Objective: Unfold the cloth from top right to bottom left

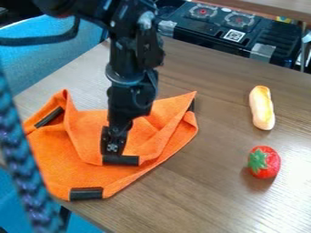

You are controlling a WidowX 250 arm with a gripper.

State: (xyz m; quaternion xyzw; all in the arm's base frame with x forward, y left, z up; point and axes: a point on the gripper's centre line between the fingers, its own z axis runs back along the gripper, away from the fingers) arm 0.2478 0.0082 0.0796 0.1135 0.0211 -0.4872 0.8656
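Wood-grained and set at a slant, the surface (209, 195) has a blue chair (67, 48) beyond its edge toward ten o'clock and a black toy stove (234, 28) toward one o'clock. The orange cloth (67, 161) is on the surface, toward eight o'clock from the middle of the view, partly folded, with raised creases and dark strips at its corners.

One corner appears tucked inward, its black strip (128, 160) lying over the cloth rather than at its outer rim. That is probably why the arm (130, 68) comes in from twelve o'clock and hangs over this spot: the strip marks the loose corner, a sensible place to take hold before drawing the layer toward seven or eight o'clock. Another strip (86, 193) marks the cloth's corner at seven o'clock, which may serve as a guide for laying it flat.

The claw (113, 149) points down just at the tucked strip. Whether it touches the strip or the fabric beside it, and whether it is spread, pressed together or pinching the cloth, I cannot tell. If the grip takes both layers, the whole cloth could drag along.

The bread roll (262, 108) at three o'clock and the strawberry (264, 162) at four sit well apart from the cloth, out of the likely path.
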